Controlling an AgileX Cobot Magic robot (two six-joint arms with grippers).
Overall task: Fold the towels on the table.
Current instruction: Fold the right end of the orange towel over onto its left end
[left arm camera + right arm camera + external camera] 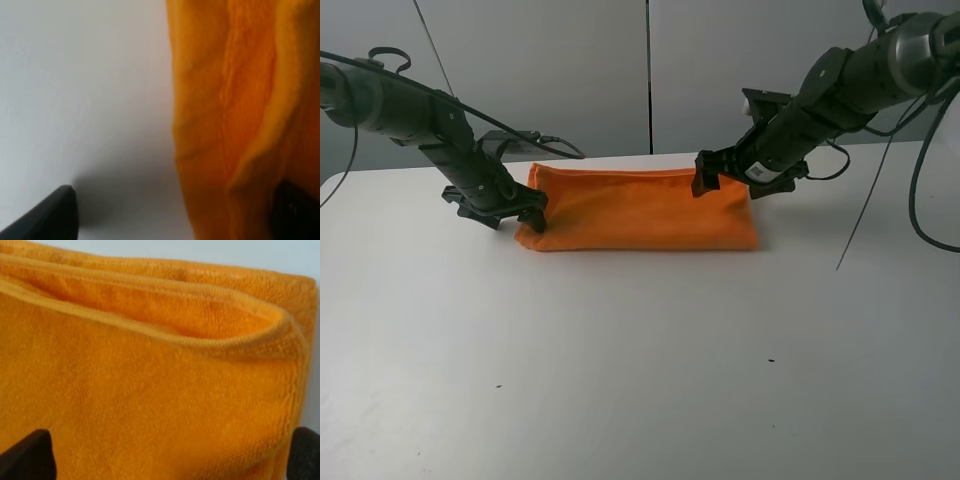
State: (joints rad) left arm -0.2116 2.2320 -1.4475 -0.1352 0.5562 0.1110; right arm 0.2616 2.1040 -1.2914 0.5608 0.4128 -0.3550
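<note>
1 orange towel, folded; long axis spans left gripper to right gripper. Both jaws wide, each apparently straddling 1 short end, nothing clamped.

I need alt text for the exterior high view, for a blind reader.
An orange towel, folded into a long band, lies on a white table. Two black robot arms reach down to it: the left gripper at its left end, the right gripper over its far right corner.
</note>
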